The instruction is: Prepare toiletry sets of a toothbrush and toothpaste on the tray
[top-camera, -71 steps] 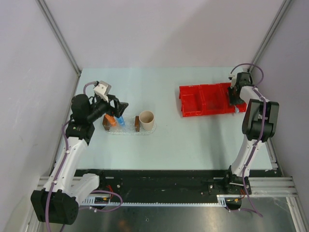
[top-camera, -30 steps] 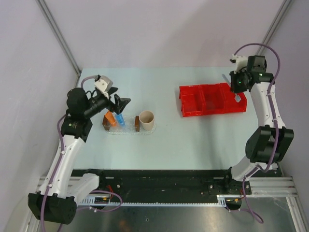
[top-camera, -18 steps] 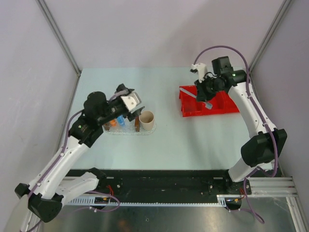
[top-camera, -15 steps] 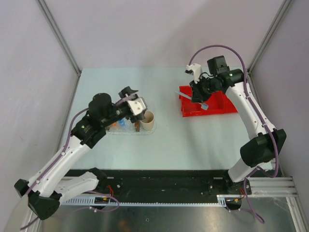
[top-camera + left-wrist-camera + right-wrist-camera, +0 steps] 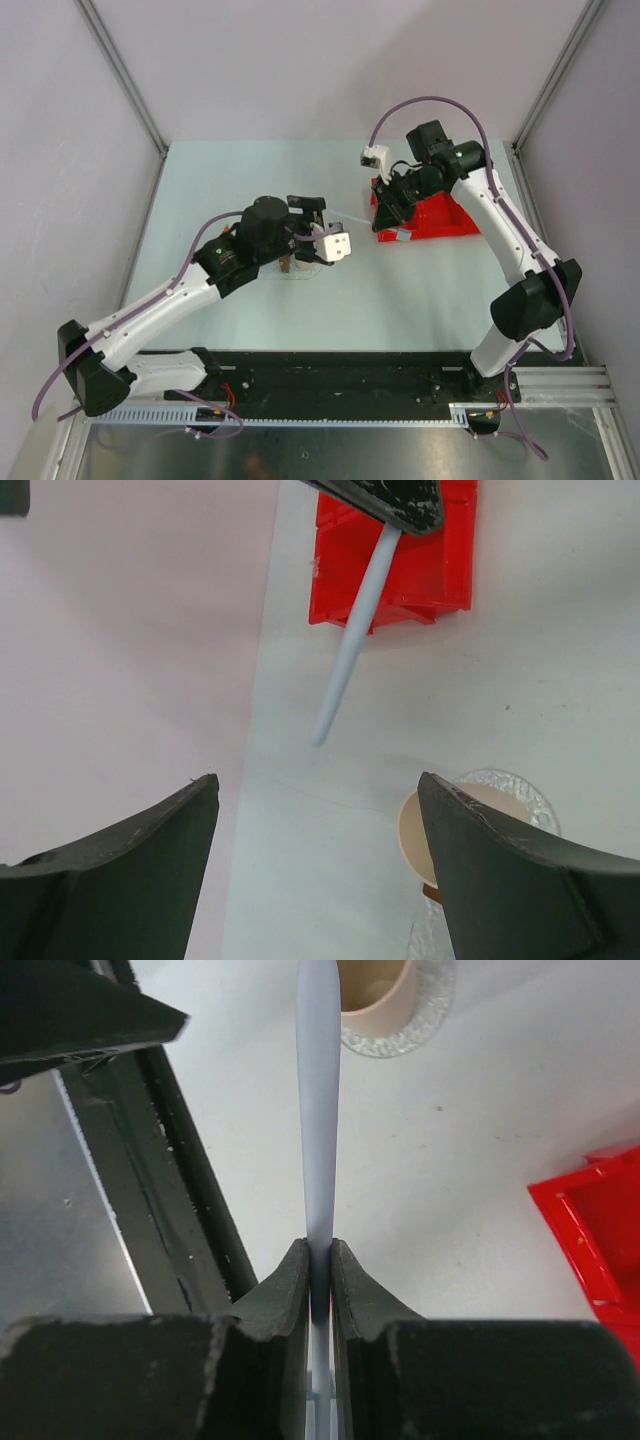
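Note:
My right gripper is shut on the pale blue toothbrush, held above the table at the left end of the red bin. The brush points toward the beige cup on the clear tray. My left gripper is open and empty, hovering above the cup and facing the brush. In the left wrist view the cup and the tray rim show beside my right finger. The toothpaste tubes are hidden under my left arm.
The red divided bin stands at the right of the table. A brown block of the rack shows at the tray. The black front rail lies along the near edge.
My right gripper has lifted the toothbrush out of the red bin and carried it left. My left arm has swung right, from the tubes to above the cup.

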`<state>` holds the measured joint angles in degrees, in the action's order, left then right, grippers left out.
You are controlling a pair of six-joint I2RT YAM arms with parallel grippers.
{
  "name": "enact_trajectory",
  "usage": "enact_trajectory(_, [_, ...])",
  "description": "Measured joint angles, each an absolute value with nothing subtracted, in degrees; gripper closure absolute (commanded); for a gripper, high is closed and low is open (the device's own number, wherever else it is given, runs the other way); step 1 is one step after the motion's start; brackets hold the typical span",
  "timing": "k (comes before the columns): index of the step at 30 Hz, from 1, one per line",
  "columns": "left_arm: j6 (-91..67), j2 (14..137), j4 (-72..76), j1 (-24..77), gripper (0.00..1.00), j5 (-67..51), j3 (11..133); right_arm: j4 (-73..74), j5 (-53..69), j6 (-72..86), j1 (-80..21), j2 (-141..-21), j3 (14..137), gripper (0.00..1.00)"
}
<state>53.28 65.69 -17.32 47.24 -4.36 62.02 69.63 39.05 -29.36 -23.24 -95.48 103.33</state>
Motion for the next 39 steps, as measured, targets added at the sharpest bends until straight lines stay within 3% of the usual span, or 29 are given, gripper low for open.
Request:
enact_trajectory(9, [57.6,69.1,-17.2,48.8,0.18,-2.6,62.5,71.5,44.2,-30.3,-25.3,-96.3,103.6,1.00])
enact_trajectory(15, [59.1,71.2,-17.1,49.1,0.28,-2.1,62.5,72.4,46.0,-30.3,-25.8,-96.4,104.0,1.00])
enact_trajectory(27, [60.1,72.9,-15.2,49.1,0.63,-1.6,62.5,72.6,47.1,-30.6,-26.2,-96.4,104.0,1.00])
enact_trajectory(33, [60.3,73.6,-15.3,49.1,0.97,-1.3,62.5,72.5,47.0,-30.6,-26.2,-96.4,104.0,1.00])
enact_trajectory(39, [59.9,74.1,-16.4,49.3,1.00,-1.0,62.4,72.1,46.9,-30.6,-25.9,-96.4,103.9,0.94])
